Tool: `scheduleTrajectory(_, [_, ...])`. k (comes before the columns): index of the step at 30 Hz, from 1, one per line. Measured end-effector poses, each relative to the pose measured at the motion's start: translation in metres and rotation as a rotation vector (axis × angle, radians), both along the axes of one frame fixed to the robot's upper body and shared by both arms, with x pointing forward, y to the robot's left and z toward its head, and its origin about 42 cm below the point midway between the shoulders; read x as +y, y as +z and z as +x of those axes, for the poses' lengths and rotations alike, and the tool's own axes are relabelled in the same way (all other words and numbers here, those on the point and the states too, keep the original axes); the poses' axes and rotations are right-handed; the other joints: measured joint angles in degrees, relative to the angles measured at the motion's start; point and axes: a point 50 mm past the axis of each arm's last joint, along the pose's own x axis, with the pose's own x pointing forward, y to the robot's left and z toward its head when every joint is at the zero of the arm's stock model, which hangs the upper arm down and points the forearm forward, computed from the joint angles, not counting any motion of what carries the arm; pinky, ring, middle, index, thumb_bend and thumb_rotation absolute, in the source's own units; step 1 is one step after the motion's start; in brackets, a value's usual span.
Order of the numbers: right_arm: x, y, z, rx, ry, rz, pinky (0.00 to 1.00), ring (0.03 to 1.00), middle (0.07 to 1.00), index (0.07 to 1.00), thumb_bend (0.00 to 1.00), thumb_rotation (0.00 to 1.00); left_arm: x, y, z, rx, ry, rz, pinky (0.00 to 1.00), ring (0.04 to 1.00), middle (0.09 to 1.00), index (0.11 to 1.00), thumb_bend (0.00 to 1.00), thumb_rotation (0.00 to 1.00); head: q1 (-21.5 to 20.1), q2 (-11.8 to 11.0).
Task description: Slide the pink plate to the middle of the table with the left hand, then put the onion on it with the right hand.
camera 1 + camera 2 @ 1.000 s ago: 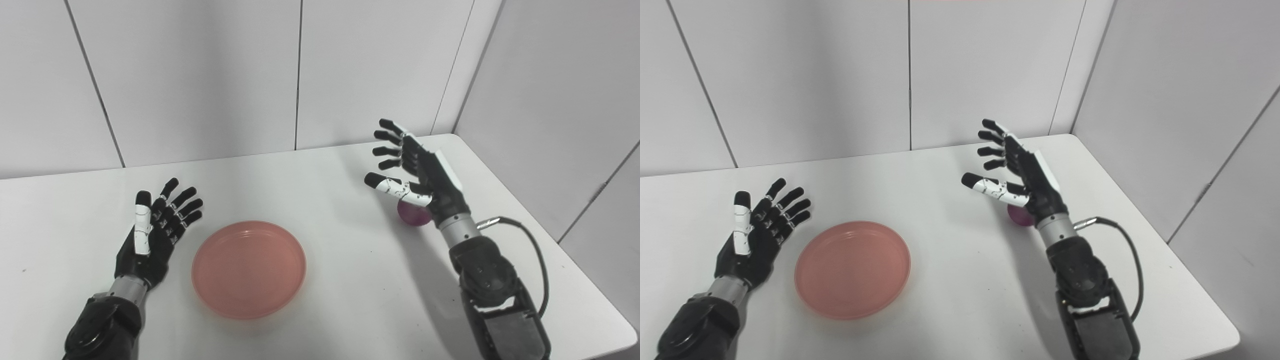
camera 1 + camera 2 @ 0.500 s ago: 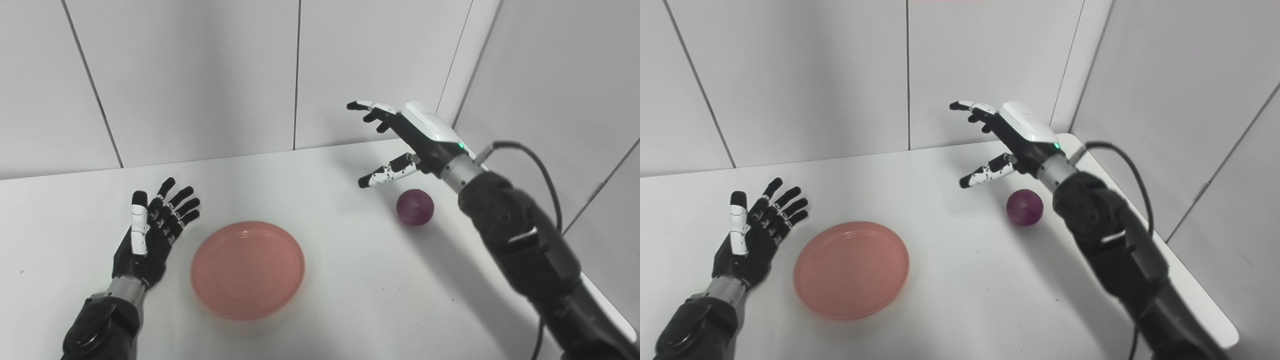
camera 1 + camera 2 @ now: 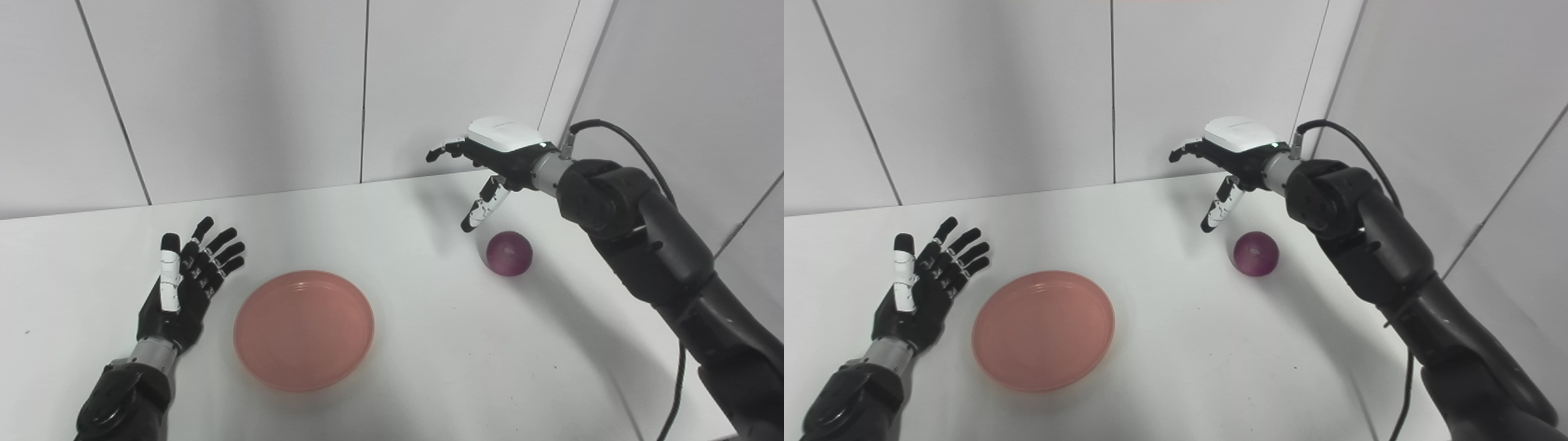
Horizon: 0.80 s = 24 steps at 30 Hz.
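Right hand (image 3: 499, 150) fingers (image 3: 442, 150) foreshortened, unclear

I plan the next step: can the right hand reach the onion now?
Probably yes. The right hand is open above the onion, which lies alone on the table with nothing between them.

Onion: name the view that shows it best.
The left eye view, narrowly: the onion sits in full sight on the table, clear of the open right hand above it. The right eye view shows it whole too.

White table (image 3: 429, 367) in corner; pale grey panelled walls (image 3: 245, 92), dark seams.
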Motion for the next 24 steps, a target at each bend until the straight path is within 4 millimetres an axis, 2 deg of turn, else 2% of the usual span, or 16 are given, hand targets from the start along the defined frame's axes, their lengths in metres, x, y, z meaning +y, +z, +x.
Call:
scheduleTrajectory(5, [-0.003,-0.001,0.007,0.107,-0.061,-0.027,0.65,0.825,0.887,0.849,1.0,0.19,0.0,0.0,0.0,-0.001,0.0,0.0,0.84,0.844,0.871,0.96,0.85,0.94,0.0,0.0])
scheduleTrajectory(14, [-0.018,-0.019,0.015,0.305,-0.195,-0.017,0.74,0.871,0.921,0.867,1.0,0.16,0.0,0.001,-0.001,-0.004,-0.001,0.001,0.84,0.849,0.875,0.962,0.84,0.95,0.1,0.1])
scheduleTrajectory(24, [-0.032,-0.027,0.015,0.381,-0.264,-0.053,0.7,0.874,0.921,0.874,1.0,0.19,0.0,0.001,-0.001,-0.004,0.0,0.002,0.85,0.838,0.861,0.952,0.84,0.94,0.0,0.2])
